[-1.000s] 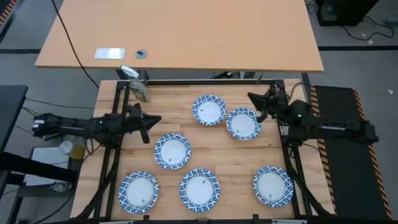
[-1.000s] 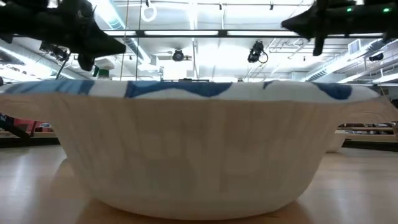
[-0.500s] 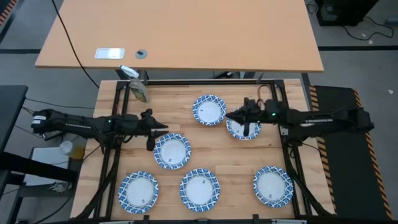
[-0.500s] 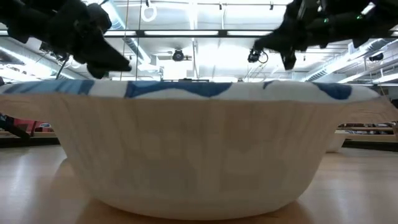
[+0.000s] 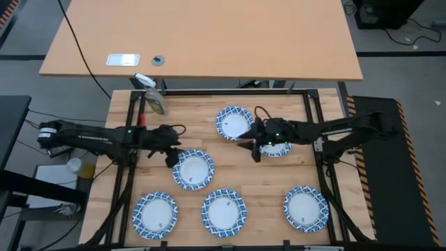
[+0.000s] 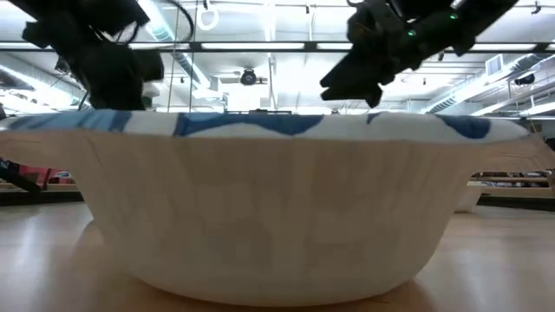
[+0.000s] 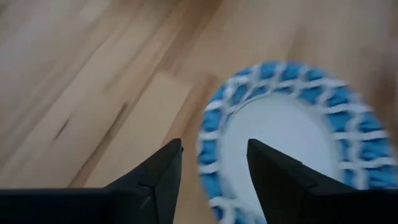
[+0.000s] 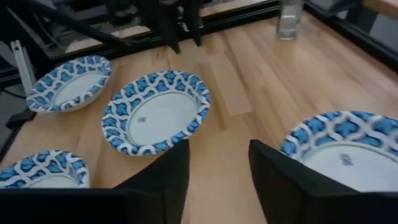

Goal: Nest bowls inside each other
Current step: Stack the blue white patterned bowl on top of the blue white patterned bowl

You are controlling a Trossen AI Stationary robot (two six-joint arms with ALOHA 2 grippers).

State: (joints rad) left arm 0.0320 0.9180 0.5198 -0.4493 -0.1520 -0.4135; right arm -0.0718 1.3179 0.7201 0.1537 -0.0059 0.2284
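Several blue-and-white patterned bowls lie apart on the wooden table, each resting on its base. My left gripper (image 5: 171, 154) is open and tipped down at the left rim (image 7: 208, 155) of the centre-left bowl (image 5: 193, 169), touching nothing. My right gripper (image 5: 252, 149) is open, reaching from the right over the far-right bowl (image 5: 280, 148), which the arm partly hides. It points toward the centre-left bowl (image 8: 155, 113), with the far-middle bowl (image 5: 234, 123) beside it. The near row holds three bowls: left (image 5: 155, 215), middle (image 5: 224, 211) and right (image 5: 305, 208). In the low view one bowl (image 6: 277, 208) fills the picture.
Black frame rails (image 5: 317, 118) run along the table's sides. A small clear bottle (image 5: 155, 102) stands at the far left corner. Bare wood lies between the far and near rows of bowls. A lighter desk (image 5: 209, 42) lies beyond the far edge.
My right gripper has swung from the table's far right toward the left, crossing over the far-right bowl and tipping downward. My left gripper has come down beside the centre-left bowl and tipped down. No bowl has moved.
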